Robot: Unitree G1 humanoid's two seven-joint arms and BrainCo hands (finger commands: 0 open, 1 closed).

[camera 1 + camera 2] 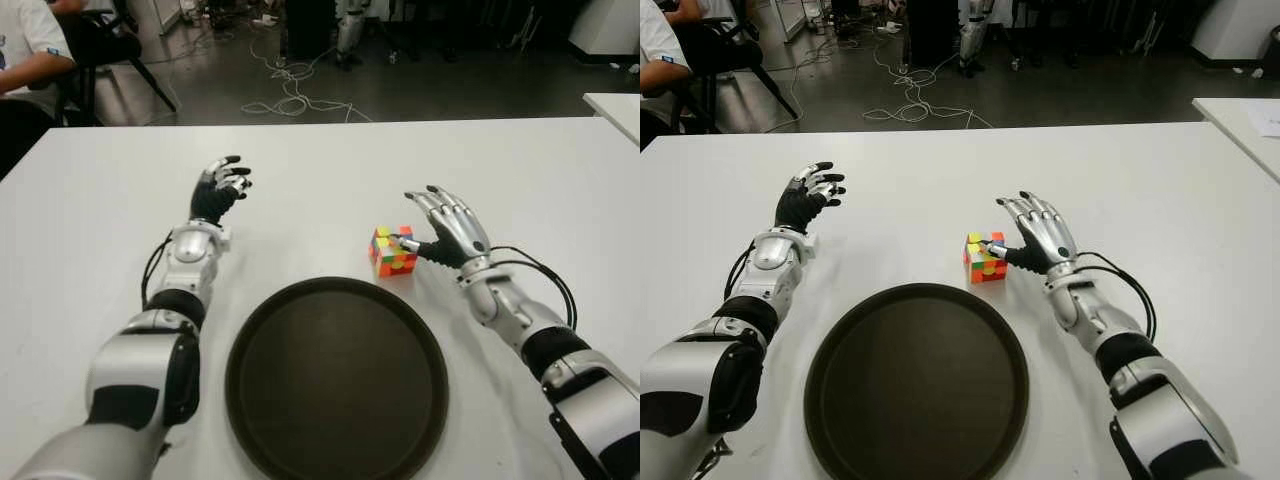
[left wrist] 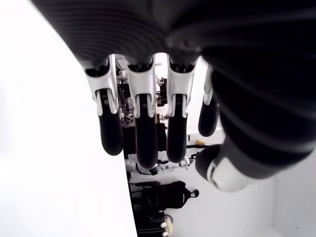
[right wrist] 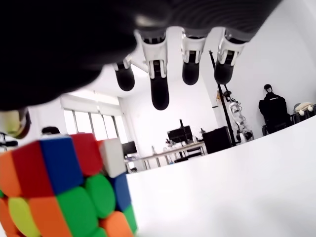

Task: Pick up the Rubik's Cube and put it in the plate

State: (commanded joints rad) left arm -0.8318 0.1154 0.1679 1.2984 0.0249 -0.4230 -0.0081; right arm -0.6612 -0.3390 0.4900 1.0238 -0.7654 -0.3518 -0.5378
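The Rubik's Cube (image 1: pixel 392 251) stands on the white table (image 1: pixel 320 170), just beyond the right rim of the dark round plate (image 1: pixel 335 380). My right hand (image 1: pixel 418 220) is directly to the cube's right, fingers spread open above the table. Its thumb tip reaches the cube's top near edge. In the right wrist view the cube (image 3: pixel 64 192) fills the corner close to the thumb, while the fingers (image 3: pixel 159 91) hang straight and apart from it. My left hand (image 1: pixel 222 185) shows at the left of the table, beyond the plate, with relaxed fingers (image 2: pixel 143 133) and nothing in it.
The plate holds nothing. A seated person (image 1: pixel 25 55) is past the table's far left corner. Cables (image 1: pixel 290 95) lie on the floor behind the far edge. Another white table (image 1: pixel 615 105) stands at the right.
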